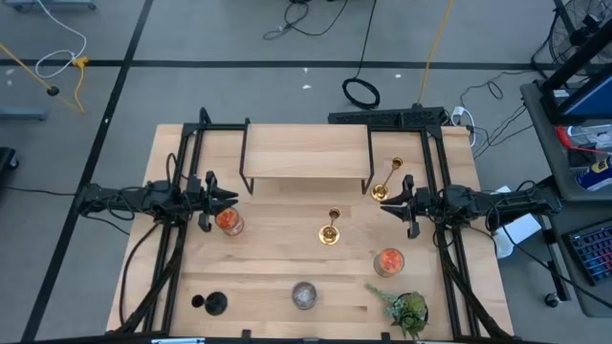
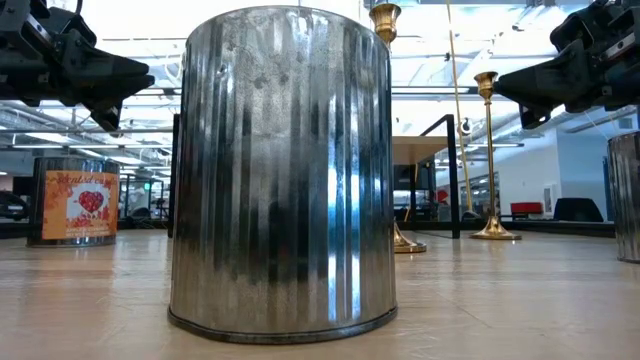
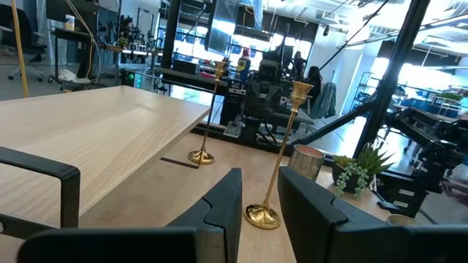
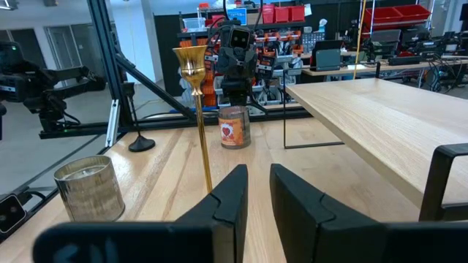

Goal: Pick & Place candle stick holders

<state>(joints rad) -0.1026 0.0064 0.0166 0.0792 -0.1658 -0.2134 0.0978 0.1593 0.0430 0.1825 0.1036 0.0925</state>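
Two gold candlesticks stand upright on their round bases: one at the table's middle [image 1: 330, 230], one farther right beside the riser [image 1: 387, 182]. A black candlestick [image 1: 212, 304] stands near the front left. My left gripper [image 1: 232, 198] is open and empty above the table's left side, by an orange-filled glass jar [image 1: 229, 223]; its wrist view faces both gold candlesticks, the middle one nearer [image 3: 281, 153] and the right one farther [image 3: 207, 117]. My right gripper [image 1: 385, 206] is open and empty at the right, just in front of the right gold candlestick; the middle one [image 4: 197, 109] shows in its wrist view.
A wooden riser shelf on black legs [image 1: 306, 158] stands at the far middle. A second orange jar [image 1: 389, 261], a silver jar [image 1: 304, 295] and a small plant [image 1: 407, 309] stand toward the front. The silver jar [image 2: 280, 170] fills the low view.
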